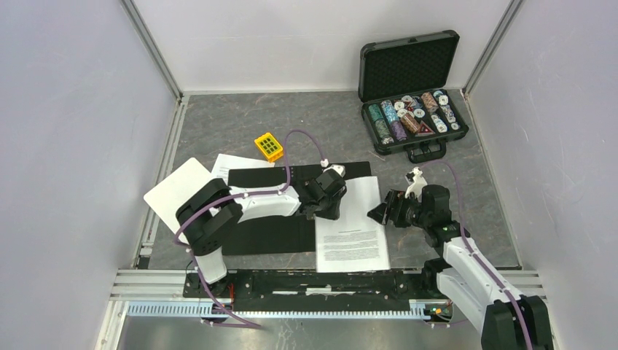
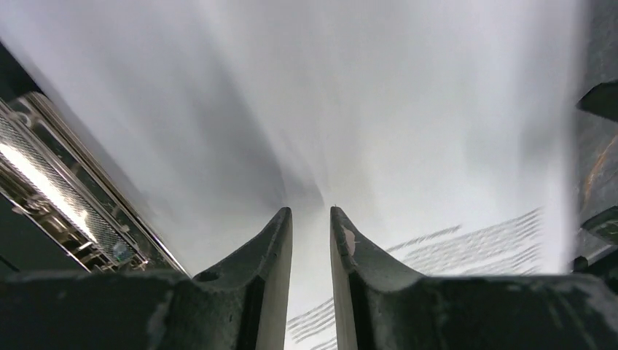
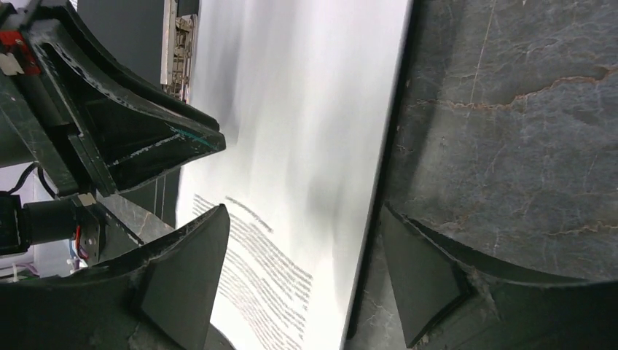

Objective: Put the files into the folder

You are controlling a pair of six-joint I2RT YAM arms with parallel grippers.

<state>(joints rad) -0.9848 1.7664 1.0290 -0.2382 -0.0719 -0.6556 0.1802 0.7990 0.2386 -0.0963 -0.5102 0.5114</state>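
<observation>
**Left gripper opening at sheet over open folder**

The left gripper (image 2: 311, 219) is slightly open and opening. Its 2 fingers (image 2: 271, 251) are leaving only a slit, and the sheet (image 2: 408, 109) is bulging up into it. In the top view this gripper (image 1: 329, 208) is sitting at the sheet's left edge, over the folder (image 1: 270, 233). A metal clip (image 2: 58, 197) is showing just left of the fingers.

The right gripper (image 3: 302, 219) is standing wide open and holding nothing. Its 2 fingers (image 3: 186, 281) are straddling the sheet's right edge, 1 over the printed text and 1 over the table (image 3: 510, 109). I cannot tell whether it is touching the paper.

The sheet (image 1: 353, 233) is lying text up across the right end of the folder, with its right edge reaching the table (image 1: 218, 124). The folder is lying open and flat, black side up.

A 2nd sheet (image 1: 235, 162) is peeking out from under the folder's far left corner. A white clipboard (image 1: 175, 191) is lying beside it, partly under the left arm. A yellow block (image 1: 268, 146) is sitting just beyond the folder. An open case (image 1: 408, 69) of chips is standing well apart at the far right.
</observation>
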